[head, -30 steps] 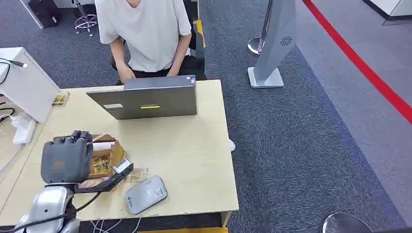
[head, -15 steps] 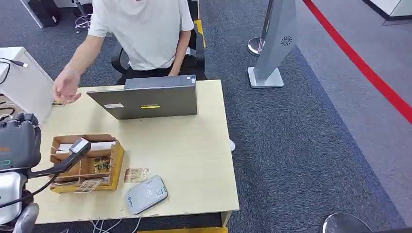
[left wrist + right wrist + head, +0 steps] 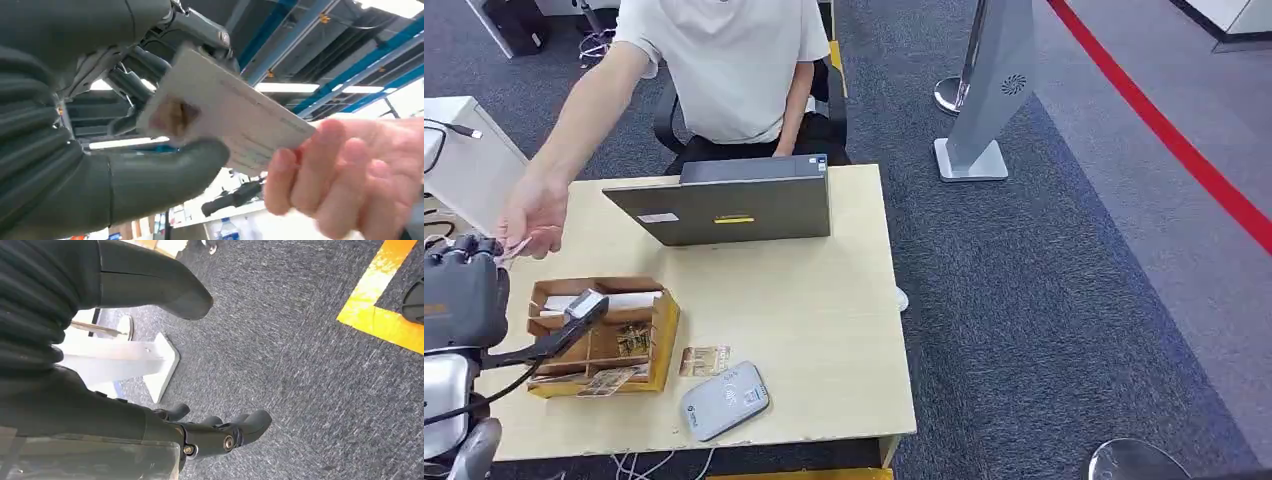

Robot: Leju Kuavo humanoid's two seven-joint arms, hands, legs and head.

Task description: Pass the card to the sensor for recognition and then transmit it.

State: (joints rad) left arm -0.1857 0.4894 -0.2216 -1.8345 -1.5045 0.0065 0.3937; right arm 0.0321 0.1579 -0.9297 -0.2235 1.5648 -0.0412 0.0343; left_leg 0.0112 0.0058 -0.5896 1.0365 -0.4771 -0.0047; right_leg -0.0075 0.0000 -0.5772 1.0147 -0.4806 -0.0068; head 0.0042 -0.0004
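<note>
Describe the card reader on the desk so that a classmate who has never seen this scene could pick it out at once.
Start at the pale wooden desk and go to its front edge, the side away from the laptop. There, beside the wooden tray, lies the card reader, a flat grey slab with rounded corners, unlike the small printed card next to it.

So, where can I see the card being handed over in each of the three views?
Head view: the card is at the far left, between the left hand and the person's hand.
Left wrist view: centre, pinched from both ends.
Right wrist view: not in it.
Shared landmark: the person's hand.
</note>
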